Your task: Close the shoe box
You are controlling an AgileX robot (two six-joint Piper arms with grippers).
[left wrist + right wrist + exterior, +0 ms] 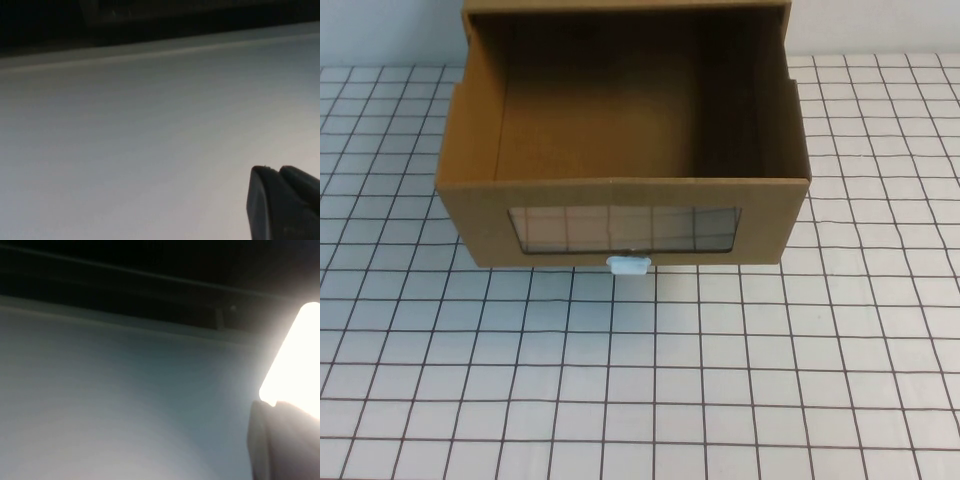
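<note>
The shoe box [470,215], brown cardboard, stands at the back middle of the table in the high view. Its drawer is pulled out toward me, and the inside [610,110] is bare. The front has a clear window [625,229] and a small white pull tab [628,265] at its bottom edge. Neither arm shows in the high view. My left gripper [277,170] appears only in the left wrist view, its dark fingertips pressed together against a plain pale surface. My right gripper [274,404] appears only in the right wrist view, fingertips together, beside a bright glare.
A white tabletop with a black grid [640,380] spreads in front of and beside the box. A pale wall [380,30] rises behind the table. The box's outer sleeve [620,6] sits at the back edge.
</note>
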